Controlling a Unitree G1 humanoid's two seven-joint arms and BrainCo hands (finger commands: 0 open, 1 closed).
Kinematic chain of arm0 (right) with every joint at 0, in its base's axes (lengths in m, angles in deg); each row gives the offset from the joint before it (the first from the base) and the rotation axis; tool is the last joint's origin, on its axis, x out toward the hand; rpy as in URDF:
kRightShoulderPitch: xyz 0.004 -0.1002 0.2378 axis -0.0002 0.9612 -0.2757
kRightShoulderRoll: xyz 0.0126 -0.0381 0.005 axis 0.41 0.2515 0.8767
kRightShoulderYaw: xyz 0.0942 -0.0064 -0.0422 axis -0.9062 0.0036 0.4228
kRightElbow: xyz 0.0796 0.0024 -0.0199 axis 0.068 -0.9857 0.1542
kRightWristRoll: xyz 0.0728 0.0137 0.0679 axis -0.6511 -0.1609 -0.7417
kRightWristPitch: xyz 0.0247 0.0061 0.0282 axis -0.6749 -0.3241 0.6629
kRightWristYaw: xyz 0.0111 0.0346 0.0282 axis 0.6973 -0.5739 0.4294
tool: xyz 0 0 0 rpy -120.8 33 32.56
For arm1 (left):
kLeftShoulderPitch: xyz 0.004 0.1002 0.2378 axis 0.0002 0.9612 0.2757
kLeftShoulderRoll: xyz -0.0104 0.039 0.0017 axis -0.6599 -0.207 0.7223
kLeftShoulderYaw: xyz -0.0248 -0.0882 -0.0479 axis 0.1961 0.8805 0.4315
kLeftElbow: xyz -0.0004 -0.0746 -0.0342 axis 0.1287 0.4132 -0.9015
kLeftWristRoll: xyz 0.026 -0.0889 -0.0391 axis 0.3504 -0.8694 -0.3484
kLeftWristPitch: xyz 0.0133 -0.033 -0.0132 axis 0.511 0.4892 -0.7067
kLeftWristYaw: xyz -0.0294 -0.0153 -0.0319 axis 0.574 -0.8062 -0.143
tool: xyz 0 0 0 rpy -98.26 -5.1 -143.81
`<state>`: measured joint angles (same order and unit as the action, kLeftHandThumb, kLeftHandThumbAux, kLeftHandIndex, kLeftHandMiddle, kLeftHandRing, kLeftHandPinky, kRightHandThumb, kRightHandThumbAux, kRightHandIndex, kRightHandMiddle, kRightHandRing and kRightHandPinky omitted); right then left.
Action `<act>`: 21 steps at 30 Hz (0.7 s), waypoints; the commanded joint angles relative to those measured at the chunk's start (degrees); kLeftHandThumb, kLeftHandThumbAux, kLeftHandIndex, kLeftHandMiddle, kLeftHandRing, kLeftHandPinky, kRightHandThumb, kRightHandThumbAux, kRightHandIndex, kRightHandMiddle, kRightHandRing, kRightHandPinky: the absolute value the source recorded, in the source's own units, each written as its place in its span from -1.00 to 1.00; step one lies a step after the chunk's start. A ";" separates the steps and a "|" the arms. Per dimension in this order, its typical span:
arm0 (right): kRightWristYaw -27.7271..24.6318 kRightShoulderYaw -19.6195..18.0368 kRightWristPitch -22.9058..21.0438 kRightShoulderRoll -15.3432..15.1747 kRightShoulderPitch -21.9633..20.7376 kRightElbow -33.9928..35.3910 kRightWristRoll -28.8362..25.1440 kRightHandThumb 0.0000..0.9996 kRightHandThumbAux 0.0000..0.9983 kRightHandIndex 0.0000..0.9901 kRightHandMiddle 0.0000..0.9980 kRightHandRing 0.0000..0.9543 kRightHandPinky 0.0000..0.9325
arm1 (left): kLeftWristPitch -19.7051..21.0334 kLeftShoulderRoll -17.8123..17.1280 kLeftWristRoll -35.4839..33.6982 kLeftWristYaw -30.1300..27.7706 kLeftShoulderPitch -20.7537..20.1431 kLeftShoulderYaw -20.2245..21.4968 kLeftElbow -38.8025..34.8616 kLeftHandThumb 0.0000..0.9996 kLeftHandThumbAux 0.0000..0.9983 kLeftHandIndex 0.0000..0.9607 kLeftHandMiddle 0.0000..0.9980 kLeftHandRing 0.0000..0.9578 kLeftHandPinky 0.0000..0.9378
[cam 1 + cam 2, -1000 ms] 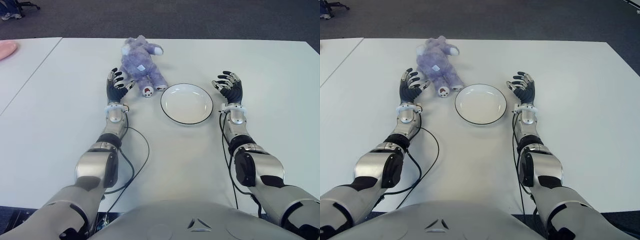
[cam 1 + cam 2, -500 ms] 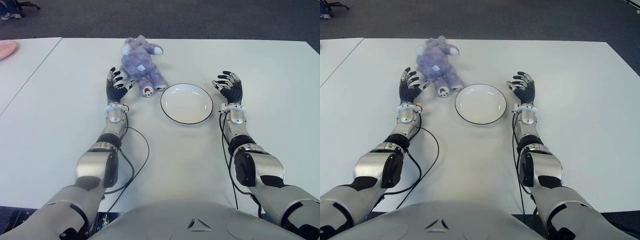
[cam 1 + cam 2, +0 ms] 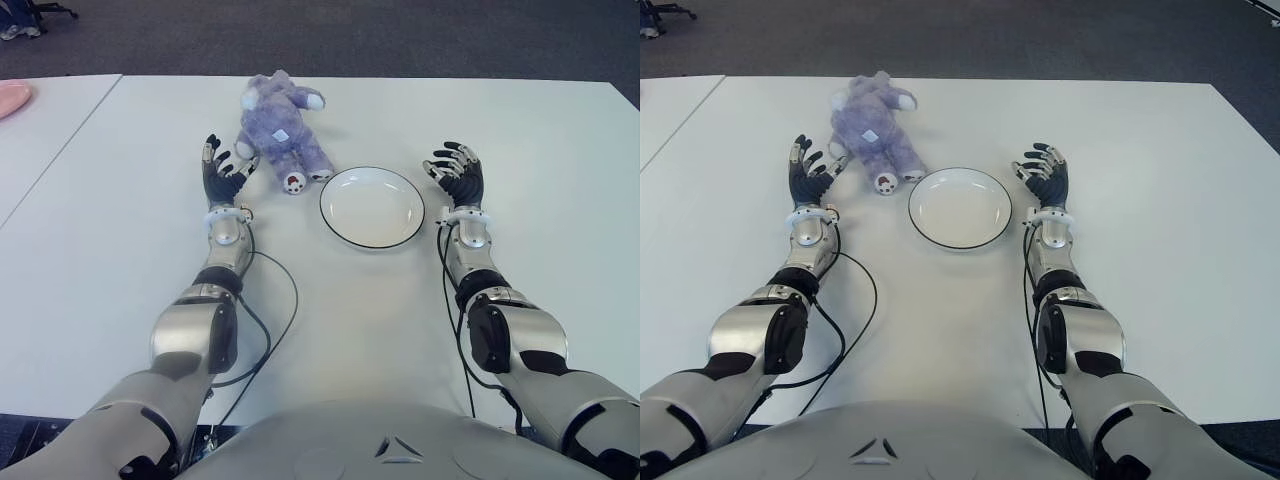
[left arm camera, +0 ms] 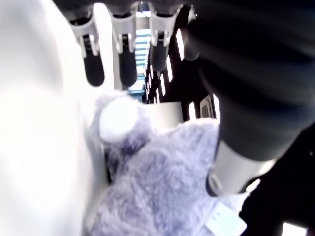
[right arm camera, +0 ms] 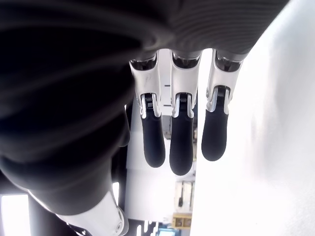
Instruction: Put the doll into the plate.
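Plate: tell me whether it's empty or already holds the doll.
Empty. The plate shows only bare white inside; the doll lies on the table beside the open left hand.

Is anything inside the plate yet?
No. The plate shows only its bare white bowl. The doll lies on the table beside it, by the open left hand. Nothing is covered.

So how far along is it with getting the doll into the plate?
Nothing is done yet: the plate is empty and the doll lies on the table beyond it, toward the robot's left. In hand: the left hand shows beside the doll, fingers spread, not gripping it. The right hand is idle, open, to the right of the plate. Left: grasp, lift, carry over and release.
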<state>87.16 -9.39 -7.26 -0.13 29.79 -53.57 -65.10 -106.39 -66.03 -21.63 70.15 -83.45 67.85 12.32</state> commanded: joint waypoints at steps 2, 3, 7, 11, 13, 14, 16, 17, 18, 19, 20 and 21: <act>-0.22 0.02 -6.68 4.08 12.21 -7.79 -0.05 -0.41 0.79 -0.46 -0.27 -0.11 -0.04 | 4.27 0.91 0.33 4.36 5.99 0.29 5.57 -0.90 0.59 -1.00 -0.88 -0.76 -0.67; -0.17 0.07 -6.64 4.07 12.24 -7.79 0.02 -0.41 0.79 -0.46 -0.27 -0.11 -0.03 | 4.27 0.81 0.48 5.00 5.50 0.19 5.56 -0.91 0.59 -1.00 -0.89 -0.78 -0.69; -0.02 0.24 -6.57 4.08 12.25 -7.81 0.19 -0.42 0.79 -0.47 -0.26 -0.11 -0.03 | 4.28 0.59 0.94 6.78 4.33 -0.07 5.56 -0.93 0.58 -1.00 -0.92 -0.83 -0.73; 0.04 0.35 -6.73 4.05 12.24 -7.82 0.27 -0.43 0.79 -0.47 -0.25 -0.10 -0.03 | 4.09 0.31 1.68 8.50 3.27 -0.67 5.42 -0.94 0.58 -1.00 -0.94 -0.85 -0.76; 0.09 0.42 -6.88 4.03 12.21 -7.83 0.30 -0.45 0.79 -0.47 -0.25 -0.10 -0.04 | 3.85 0.12 2.29 9.62 2.32 -1.16 5.16 -0.94 0.57 -1.00 -0.95 -0.87 -0.77; 0.11 0.45 -6.93 4.02 12.20 -7.83 0.31 -0.46 0.79 -0.48 -0.26 -0.11 -0.04 | 3.76 0.04 2.58 10.10 1.89 -1.36 5.05 -0.94 0.57 -1.00 -0.95 -0.88 -0.78; 0.17 0.47 -6.95 4.02 12.18 -7.83 0.29 -0.47 0.79 -0.48 -0.26 -0.11 -0.04 | 3.56 -0.23 3.09 10.88 1.00 -1.74 4.80 -0.94 0.56 -1.00 -0.96 -0.89 -0.79; 0.19 0.46 -6.92 4.02 12.18 -7.83 0.27 -0.47 0.80 -0.48 -0.26 -0.11 -0.04 | 3.50 -0.34 3.25 11.11 0.73 -1.86 4.75 -0.94 0.56 -1.00 -0.96 -0.90 -0.80; 0.21 0.46 -6.89 4.03 12.18 -7.83 0.26 -0.46 0.80 -0.47 -0.26 -0.11 -0.04 | 3.46 -0.40 3.37 11.26 0.56 -1.93 4.73 -0.93 0.55 -1.00 -0.97 -0.90 -0.81; 0.27 0.46 -6.82 4.03 12.18 -7.82 0.26 -0.46 0.80 -0.47 -0.26 -0.11 -0.04 | 3.44 -0.60 3.60 11.40 0.14 -2.09 4.66 -0.93 0.55 -1.00 -0.97 -0.91 -0.81; 0.29 0.47 -6.82 4.02 12.20 -7.82 0.27 -0.44 0.80 -0.47 -0.26 -0.11 -0.04 | 3.48 -0.97 4.02 11.56 -0.56 -2.40 4.55 -0.93 0.55 -1.00 -0.97 -0.92 -0.83; 0.29 0.48 -6.83 4.01 12.21 -7.82 0.28 -0.43 0.80 -0.47 -0.26 -0.10 -0.03 | 3.52 -1.22 4.30 11.68 -1.04 -2.65 4.49 -0.94 0.54 -1.00 -0.98 -0.93 -0.84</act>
<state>87.21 -9.11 -7.26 -0.08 29.67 -53.57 -65.07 -105.92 -66.66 -19.25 80.00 -85.92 66.61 13.72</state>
